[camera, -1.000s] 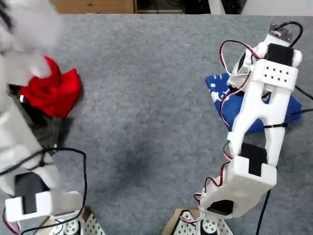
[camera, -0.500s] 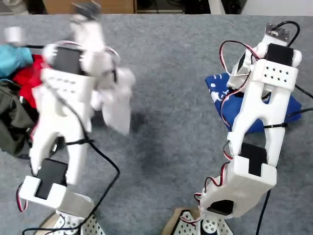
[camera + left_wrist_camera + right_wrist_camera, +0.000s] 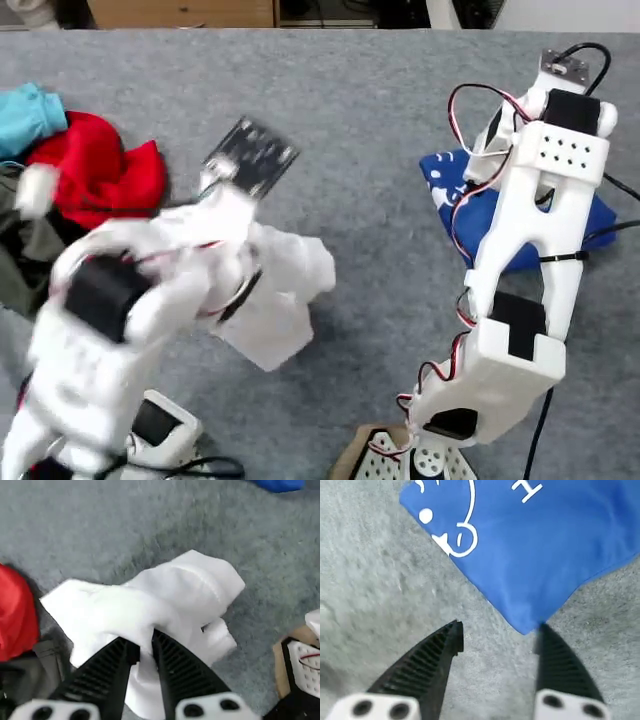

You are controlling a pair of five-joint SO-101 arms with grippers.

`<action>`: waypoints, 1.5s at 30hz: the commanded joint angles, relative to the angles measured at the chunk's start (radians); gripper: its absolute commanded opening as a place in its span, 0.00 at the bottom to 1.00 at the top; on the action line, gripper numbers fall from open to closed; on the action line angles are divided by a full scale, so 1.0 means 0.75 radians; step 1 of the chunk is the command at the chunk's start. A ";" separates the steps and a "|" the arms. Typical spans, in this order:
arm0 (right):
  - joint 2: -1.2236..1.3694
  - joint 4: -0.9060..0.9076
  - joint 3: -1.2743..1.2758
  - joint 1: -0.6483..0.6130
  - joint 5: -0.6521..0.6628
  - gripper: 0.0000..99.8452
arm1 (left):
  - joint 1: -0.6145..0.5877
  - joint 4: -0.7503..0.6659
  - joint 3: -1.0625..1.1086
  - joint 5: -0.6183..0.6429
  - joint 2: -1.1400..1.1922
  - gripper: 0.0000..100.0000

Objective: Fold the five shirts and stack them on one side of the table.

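Observation:
A crumpled white shirt (image 3: 280,300) hangs over the middle of the grey table, and my left gripper (image 3: 145,647) is shut on a fold of the white shirt (image 3: 165,600). At the table's left side lies a pile of a red shirt (image 3: 105,180), a teal shirt (image 3: 28,112) and a dark olive shirt (image 3: 25,255). A folded blue shirt (image 3: 490,215) with white print rests at the right under the right arm. My right gripper (image 3: 495,632) stands open over the near corner of the blue shirt (image 3: 535,545).
The grey cloth-covered table (image 3: 380,120) has bare room in the middle and at the back. The arms' bases (image 3: 395,455) stand at the front edge. A wooden edge (image 3: 190,12) runs behind the table.
My left arm swung from the pile at the left toward the middle, dragging the white shirt with it and lowering it toward the table. The right arm kept still.

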 commanded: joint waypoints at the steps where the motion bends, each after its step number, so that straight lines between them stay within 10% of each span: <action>1: -0.064 0.006 0.048 -0.075 0.082 0.27 | -0.133 -0.012 0.000 0.057 -0.056 0.08; 5: -0.075 0.010 0.122 -0.171 0.135 0.27 | -0.395 0.037 0.045 0.172 -0.066 0.26; 16: -0.064 0.012 0.175 -0.570 0.155 0.27 | -1.348 0.000 0.137 0.141 -0.056 0.25; 32: 0.185 0.035 0.427 -1.157 0.166 0.02 | -1.377 -0.507 0.867 0.041 -0.071 0.24; 45: 0.382 0.037 0.257 -1.237 0.180 0.14 | -1.387 -0.436 0.874 0.049 -0.073 0.25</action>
